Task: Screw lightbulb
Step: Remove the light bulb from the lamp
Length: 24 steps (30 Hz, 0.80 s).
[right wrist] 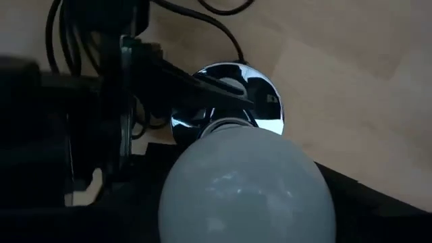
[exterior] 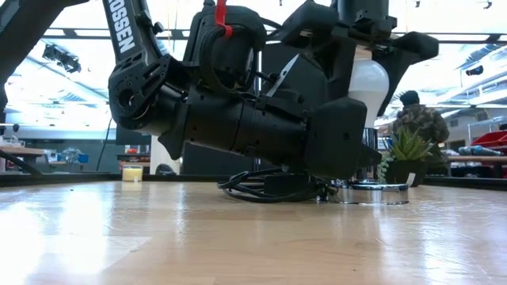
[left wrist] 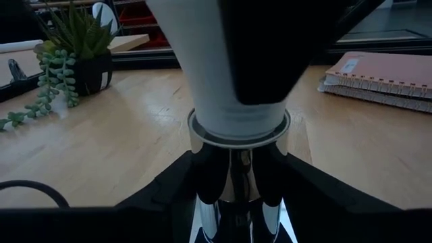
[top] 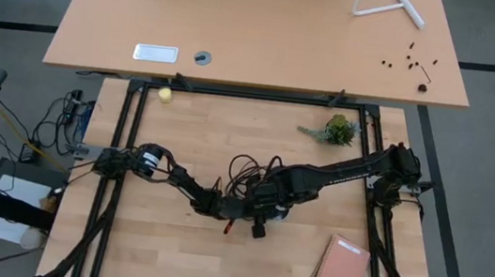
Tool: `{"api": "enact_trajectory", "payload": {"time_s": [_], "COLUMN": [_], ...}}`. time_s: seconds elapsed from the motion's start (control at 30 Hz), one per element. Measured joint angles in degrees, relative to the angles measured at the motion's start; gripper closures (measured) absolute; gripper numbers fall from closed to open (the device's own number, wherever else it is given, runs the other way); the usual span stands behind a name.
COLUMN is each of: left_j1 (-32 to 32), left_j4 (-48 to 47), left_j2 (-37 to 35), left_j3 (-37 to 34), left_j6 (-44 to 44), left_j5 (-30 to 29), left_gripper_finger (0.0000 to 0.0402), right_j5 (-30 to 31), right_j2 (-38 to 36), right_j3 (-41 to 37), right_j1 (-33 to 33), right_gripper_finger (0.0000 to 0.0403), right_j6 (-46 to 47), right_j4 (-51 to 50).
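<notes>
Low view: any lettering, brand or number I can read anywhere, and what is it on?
"OSSEN", white letters on the dark arm link; the word's start is cut off by the frame edge.
White label on the plant pot: too small to read.
Nothing readable on the lightbulb or socket base.

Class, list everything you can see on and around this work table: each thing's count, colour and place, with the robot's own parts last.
lightbulb: one, white, upright on the socket, mid-table
socket: one, shiny silver, on the table under the bulb
cord: one, black, coiled beside the socket
plant: one, green, far right of the table
notebook: one, pink, near right corner
small candle: one, yellow, far left corner
table: one, light wood
left gripper: one, black, closed on the socket's stem
right gripper: one, black, over the bulb from above
</notes>
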Motion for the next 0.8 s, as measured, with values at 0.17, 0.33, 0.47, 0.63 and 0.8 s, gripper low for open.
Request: {"api": "enact_trajectory", "payload": {"time_s": [0.17, 0.33, 0.47, 0.63, 0.8], "left_j1": [-0.10, -0.14, -0.28, -0.78, -0.90], "left_j4": [0.32, 0.37, -0.39, -0.55, -0.16], "left_j2": [0.08, 0.08, 0.08, 0.03, 0.03], "left_j3": [-0.01, -0.01, -0.01, -0.01, -0.01], "left_j6": [0.00, 0.02, -0.04, 0.18, 0.22], "left_j5": [0.00, -0.02, -0.30, -0.82, -0.33], "left_gripper_finger": [0.0213, 0.0213, 0.0213, 0.0213, 0.0213], "right_j5": [0.94, 1.10, 1.10, 0.75, -2.08], "right_j2": [0.00, 0.00, 0.00, 0.00, -0.02], "right_j3": [0.00, 0.00, -0.02, -0.02, -0.02], "right_j1": [0.01, 0.00, 0.02, 0.17, -0.06], "right_gripper_finger": [0.0126, 0.0138, 0.0135, 0.0125, 0.0127], "right_j6": [-11.69, -32.02, -51.48, -76.40, -104.02], "right_j4": [0.25, 0.63, 2.10, 3.90, 4.00]}}
